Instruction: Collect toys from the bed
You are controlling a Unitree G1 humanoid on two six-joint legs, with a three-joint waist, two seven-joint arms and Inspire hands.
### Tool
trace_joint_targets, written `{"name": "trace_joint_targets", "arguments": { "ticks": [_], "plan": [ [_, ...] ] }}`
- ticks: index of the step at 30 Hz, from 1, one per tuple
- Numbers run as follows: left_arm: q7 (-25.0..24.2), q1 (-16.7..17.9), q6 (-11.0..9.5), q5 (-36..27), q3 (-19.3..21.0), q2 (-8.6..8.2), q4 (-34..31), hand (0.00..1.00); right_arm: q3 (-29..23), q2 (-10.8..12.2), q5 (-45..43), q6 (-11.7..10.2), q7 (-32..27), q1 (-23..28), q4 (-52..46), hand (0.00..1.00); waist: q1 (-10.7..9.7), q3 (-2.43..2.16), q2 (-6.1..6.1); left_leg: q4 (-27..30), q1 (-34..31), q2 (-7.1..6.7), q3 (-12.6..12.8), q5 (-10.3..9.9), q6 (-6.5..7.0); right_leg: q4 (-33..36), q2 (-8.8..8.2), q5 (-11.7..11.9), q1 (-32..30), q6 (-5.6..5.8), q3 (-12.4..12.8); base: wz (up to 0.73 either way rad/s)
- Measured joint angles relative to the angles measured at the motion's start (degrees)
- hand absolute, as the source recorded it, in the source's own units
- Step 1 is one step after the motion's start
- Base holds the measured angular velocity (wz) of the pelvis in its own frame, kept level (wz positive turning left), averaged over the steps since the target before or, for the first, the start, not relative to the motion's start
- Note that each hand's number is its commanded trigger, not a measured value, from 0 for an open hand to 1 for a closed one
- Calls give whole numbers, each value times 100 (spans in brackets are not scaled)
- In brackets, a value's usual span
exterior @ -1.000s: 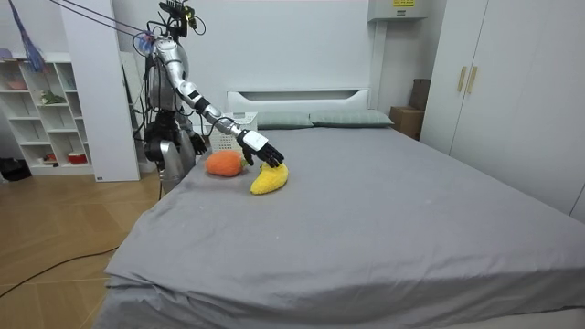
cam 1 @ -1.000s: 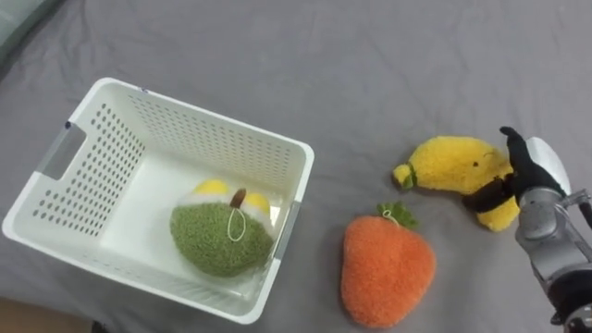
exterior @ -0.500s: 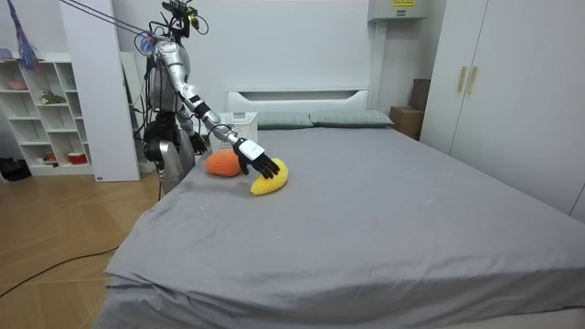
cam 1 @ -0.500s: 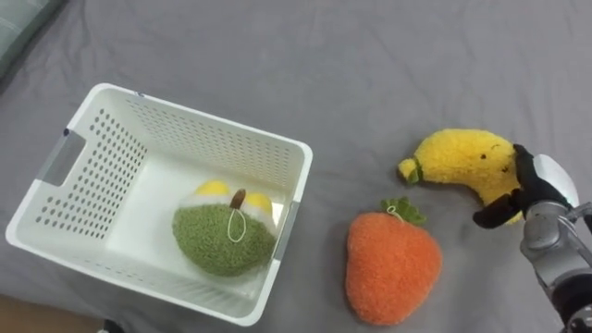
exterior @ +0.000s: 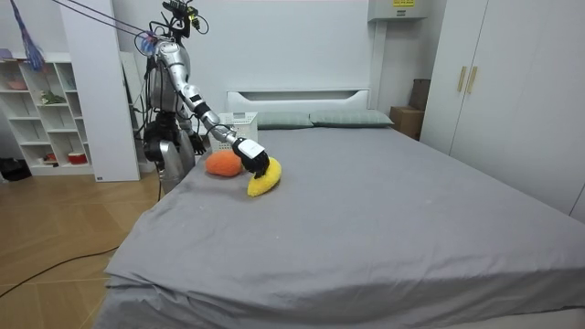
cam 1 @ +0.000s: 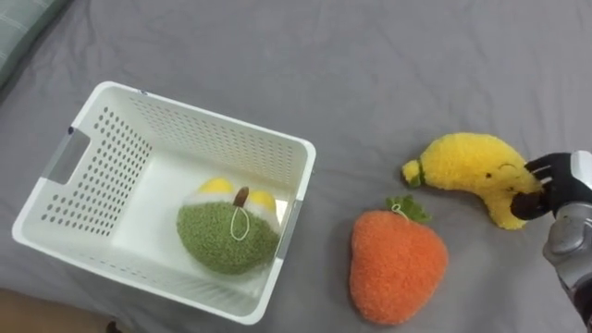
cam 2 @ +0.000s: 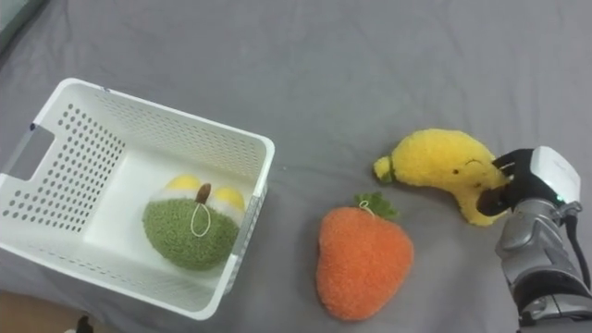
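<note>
right arm: stretched out, enters eye view from 4 o'clock | right hand (cam 1: pixel 558 188): at 3 o'clock, fingers (cam 2: pixel 507 167) pointing to 9 o'clock, curled round end of banana toy (cam 1: pixel 467 166) | left hand (exterior: pixel 196 143): low beside hip

the right hand (cam 1: pixel 559 185), cut off at the view's edge, covers the banana plush's (cam 1: pixel 467 166) far end.

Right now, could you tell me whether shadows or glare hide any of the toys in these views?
Left eye view: soft, even light, no glare on the white basket; its wall lightly shades the green toy. Right eye view: the right hand, pinching the banana toy, covers only its end. Room view: evenly lit bed, faint shadows.
</note>
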Motion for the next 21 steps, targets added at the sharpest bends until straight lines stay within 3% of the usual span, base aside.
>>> {"name": "trace_joint_targets", "arguments": {
  "ticks": [10,21],
  "plan": [
    [-11,-58,-10,-57,-100,46,48,0,102,-2,7,-33,13,-6,203,100,-28,-9,21,8,-13,-3,-46,0,0,1,-9,0,2,0,-25,0],
    [-15,-71,-113,-51,-99,102,66,0,114,-112,163,-155,-65,-5,224,100,26,-39,142,20,-27,-3,-70,6,-2,4,-29,0,-1,-1,-15,0]
  ]
}}
